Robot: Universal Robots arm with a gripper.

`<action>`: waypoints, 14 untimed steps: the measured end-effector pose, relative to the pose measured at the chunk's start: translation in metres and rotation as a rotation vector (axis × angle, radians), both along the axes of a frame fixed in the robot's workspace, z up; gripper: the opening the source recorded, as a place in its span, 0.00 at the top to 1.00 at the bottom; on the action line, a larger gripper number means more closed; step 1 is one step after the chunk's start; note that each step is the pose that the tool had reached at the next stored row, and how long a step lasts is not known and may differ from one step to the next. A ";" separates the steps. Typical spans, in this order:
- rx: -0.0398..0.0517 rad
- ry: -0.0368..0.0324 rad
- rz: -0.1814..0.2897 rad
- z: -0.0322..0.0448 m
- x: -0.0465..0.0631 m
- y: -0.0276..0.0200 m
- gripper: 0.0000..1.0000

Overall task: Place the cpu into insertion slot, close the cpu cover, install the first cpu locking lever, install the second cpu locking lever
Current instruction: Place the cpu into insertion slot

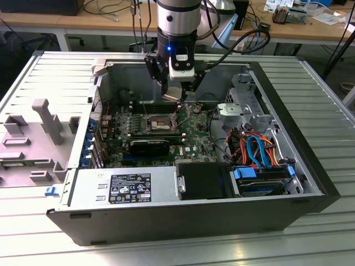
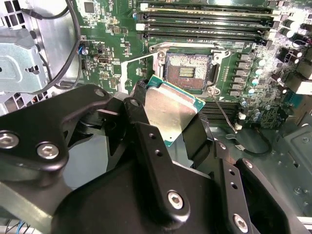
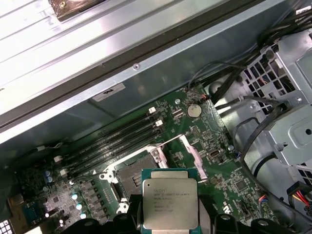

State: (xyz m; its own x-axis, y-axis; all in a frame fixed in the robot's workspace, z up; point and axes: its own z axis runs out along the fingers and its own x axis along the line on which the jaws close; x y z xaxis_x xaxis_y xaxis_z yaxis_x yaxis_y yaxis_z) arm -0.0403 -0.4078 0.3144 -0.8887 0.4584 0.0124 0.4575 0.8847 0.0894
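Exterior view: gripper [image 1: 175, 93] hung inside open computer case [image 1: 310, 166], over motherboard, clamped on cpu [image 1: 171, 95]; insertion slot [image 1: 158, 122] lay below, uncovered.

Second wrist view: black fingers [image 2: 196, 139] pinched cpu [image 2: 168, 114] by opposite edges; chip tilted, clear of empty insertion slot [image 2: 188, 73].

First wrist view: cpu [image 3: 169, 202] showed metal top, apart from slot [image 3: 131, 173]; cpu cover [image 3: 191, 155] stood open beside socket; memory slots [image 3: 117, 134] lay between socket and far case wall.
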 end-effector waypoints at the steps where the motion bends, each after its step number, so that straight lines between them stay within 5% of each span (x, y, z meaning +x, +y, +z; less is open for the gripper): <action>1: 0.0000 0.0000 -0.003 0.0000 0.000 0.0000 0.45; 14: 0.0000 0.0000 -0.028 -0.0003 0.000 0.0000 0.45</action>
State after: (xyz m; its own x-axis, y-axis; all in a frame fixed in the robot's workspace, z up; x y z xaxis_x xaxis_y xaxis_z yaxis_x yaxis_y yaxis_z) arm -0.0403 -0.4078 0.3141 -0.8753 0.4833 0.0124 0.4824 0.8714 0.0894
